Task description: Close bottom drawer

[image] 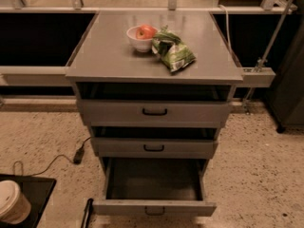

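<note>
The bottom drawer point(154, 207) is the lowest of three grey drawers in a metal cabinet. It is pulled far out, so its dark inside point(154, 179) shows. Its flat grey front carries a small black handle point(155, 211) at the centre, close to the lower edge of the view. The two drawers above, the top drawer point(154, 112) and the middle drawer point(154, 147), stick out only slightly. The gripper does not show anywhere in the camera view.
On the cabinet top point(109, 56) stand a white bowl with an apple point(141, 36) and a green snack bag point(173, 51). A paper cup point(13, 202) sits on a black tray at the lower left. A black cable and plug point(78, 155) lie on the speckled floor.
</note>
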You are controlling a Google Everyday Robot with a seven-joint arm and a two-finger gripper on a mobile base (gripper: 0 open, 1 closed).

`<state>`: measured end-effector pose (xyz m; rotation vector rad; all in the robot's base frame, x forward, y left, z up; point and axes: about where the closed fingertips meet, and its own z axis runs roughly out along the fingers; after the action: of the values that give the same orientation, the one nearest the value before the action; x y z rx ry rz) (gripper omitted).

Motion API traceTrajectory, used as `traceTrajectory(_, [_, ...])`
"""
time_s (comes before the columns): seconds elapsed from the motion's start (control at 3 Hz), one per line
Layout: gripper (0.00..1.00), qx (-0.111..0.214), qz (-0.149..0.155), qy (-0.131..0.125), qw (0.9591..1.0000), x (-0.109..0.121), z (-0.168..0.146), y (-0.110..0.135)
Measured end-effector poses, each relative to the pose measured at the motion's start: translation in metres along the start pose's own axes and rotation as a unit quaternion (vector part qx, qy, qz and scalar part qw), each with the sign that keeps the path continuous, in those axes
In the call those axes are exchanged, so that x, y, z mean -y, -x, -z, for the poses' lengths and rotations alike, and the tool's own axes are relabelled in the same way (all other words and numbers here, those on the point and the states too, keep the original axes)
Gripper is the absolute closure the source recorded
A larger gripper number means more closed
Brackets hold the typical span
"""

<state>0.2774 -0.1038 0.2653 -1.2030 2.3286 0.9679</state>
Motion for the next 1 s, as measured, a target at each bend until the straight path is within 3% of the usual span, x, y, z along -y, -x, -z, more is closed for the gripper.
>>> traceTrajectory(0.33, [0.00, 0.043, -0.025, 0.047, 0.9976, 0.014, -0.024, -0.020])
traceTrajectory(0.67, [0.00, 0.090, -0.040, 0.125, 0.9872, 0.019, -0.067, -0.013])
traceTrajectory(1.0, [0.00, 0.107, -0.042, 0.141, 0.9834, 0.031, -0.067, -0.011])
